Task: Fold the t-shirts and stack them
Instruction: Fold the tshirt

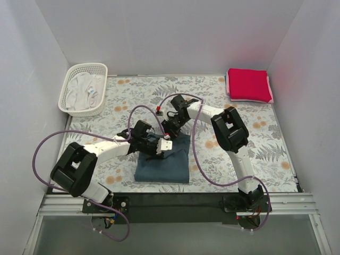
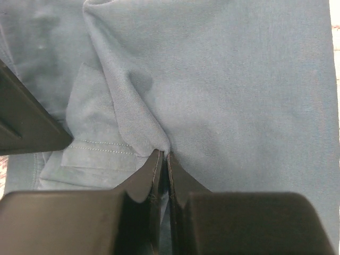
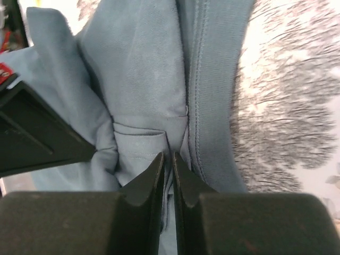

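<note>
Folds of the blue shirt (image 1: 164, 166) are bunching where the left gripper (image 2: 163, 155) is pinching them; the right gripper (image 3: 168, 155) is pinching its hemmed edge.

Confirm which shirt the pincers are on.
The blue shirt, near middle: the left pincer and right pincer both pinch its cloth. The red shirt lies on the pink shirt, far right corner.

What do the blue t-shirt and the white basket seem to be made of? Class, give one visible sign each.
Blue t-shirt: soft matte knit cloth, perhaps cotton; fine ribbing, stitched hem, limp folds.
White basket: probably rigid plastic, smooth; moulded lattice walls.
</note>
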You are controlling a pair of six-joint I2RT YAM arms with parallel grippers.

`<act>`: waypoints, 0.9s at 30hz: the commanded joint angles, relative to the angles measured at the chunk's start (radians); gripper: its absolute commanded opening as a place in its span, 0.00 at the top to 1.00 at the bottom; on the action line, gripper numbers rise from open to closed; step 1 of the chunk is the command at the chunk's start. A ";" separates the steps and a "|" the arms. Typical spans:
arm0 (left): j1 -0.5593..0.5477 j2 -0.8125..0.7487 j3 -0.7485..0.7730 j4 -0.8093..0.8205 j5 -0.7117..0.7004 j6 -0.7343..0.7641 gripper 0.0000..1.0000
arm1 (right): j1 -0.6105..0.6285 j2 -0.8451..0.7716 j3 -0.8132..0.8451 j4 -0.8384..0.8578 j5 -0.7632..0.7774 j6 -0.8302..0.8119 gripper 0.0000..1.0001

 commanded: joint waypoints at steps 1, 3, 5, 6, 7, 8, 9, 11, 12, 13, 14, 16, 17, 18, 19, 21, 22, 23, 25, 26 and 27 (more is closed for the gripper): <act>-0.025 -0.040 -0.019 -0.024 0.048 -0.017 1.00 | 0.010 -0.001 -0.055 -0.027 -0.039 -0.051 0.82; -0.043 -0.051 -0.030 -0.023 0.051 -0.040 1.00 | 0.024 -0.025 -0.118 -0.023 -0.041 -0.068 0.82; -0.068 -0.075 -0.038 -0.026 0.054 -0.060 1.00 | 0.055 -0.042 -0.159 -0.020 -0.044 -0.081 0.83; -0.075 -0.086 -0.045 -0.029 0.062 -0.079 1.00 | 0.063 -0.059 -0.190 -0.018 -0.055 -0.082 0.83; -0.086 -0.095 -0.049 -0.037 0.068 -0.085 1.00 | 0.073 -0.067 -0.199 -0.020 -0.064 -0.082 0.83; -0.104 -0.115 -0.052 -0.052 0.071 -0.091 1.00 | 0.076 -0.073 -0.204 -0.020 -0.078 -0.082 0.83; -0.114 -0.126 -0.058 -0.060 0.074 -0.097 1.00 | 0.076 -0.083 -0.209 -0.024 -0.082 -0.082 0.83; -0.134 -0.155 -0.067 -0.075 0.076 -0.102 1.00 | 0.069 -0.094 -0.199 -0.034 -0.075 -0.090 0.83; -0.138 -0.164 -0.079 -0.075 0.068 -0.105 1.00 | 0.064 -0.102 -0.192 -0.040 -0.069 -0.091 0.83; -0.141 -0.171 -0.084 -0.078 0.064 -0.103 1.00 | 0.047 -0.105 -0.163 -0.063 -0.061 -0.096 0.83; -0.143 -0.180 -0.088 -0.084 0.058 -0.102 1.00 | 0.040 -0.102 -0.143 -0.081 -0.059 -0.105 0.83; -0.143 -0.183 -0.098 -0.090 0.053 -0.099 1.00 | 0.018 -0.091 -0.065 -0.153 -0.047 -0.145 0.82; -0.143 -0.183 -0.099 -0.095 0.050 -0.100 1.00 | 0.015 -0.088 -0.045 -0.175 -0.046 -0.162 0.82; -0.143 -0.183 -0.099 -0.095 0.050 -0.100 1.00 | 0.012 -0.088 -0.026 -0.202 -0.046 -0.180 0.82; -0.143 -0.184 -0.104 -0.096 0.051 -0.100 1.00 | 0.014 -0.090 -0.014 -0.208 -0.052 -0.185 0.82; -0.143 -0.184 -0.102 -0.095 0.054 -0.105 1.00 | 0.014 -0.081 0.014 -0.218 -0.065 -0.185 0.82; -0.143 -0.184 -0.096 -0.096 0.053 -0.108 1.00 | 0.015 -0.071 0.023 -0.221 -0.072 -0.183 0.82; -0.143 -0.181 -0.092 -0.096 0.054 -0.116 1.00 | 0.015 -0.061 0.037 -0.222 -0.076 -0.186 0.82; -0.143 -0.180 -0.084 -0.096 0.056 -0.119 1.00 | 0.015 -0.027 0.041 -0.225 -0.084 -0.197 0.83; -0.144 -0.183 -0.079 -0.101 0.054 -0.117 1.00 | 0.015 -0.016 0.041 -0.225 -0.092 -0.202 0.83; -0.143 -0.184 -0.076 -0.100 0.053 -0.116 1.00 | 0.015 0.004 0.037 -0.227 -0.101 -0.206 0.84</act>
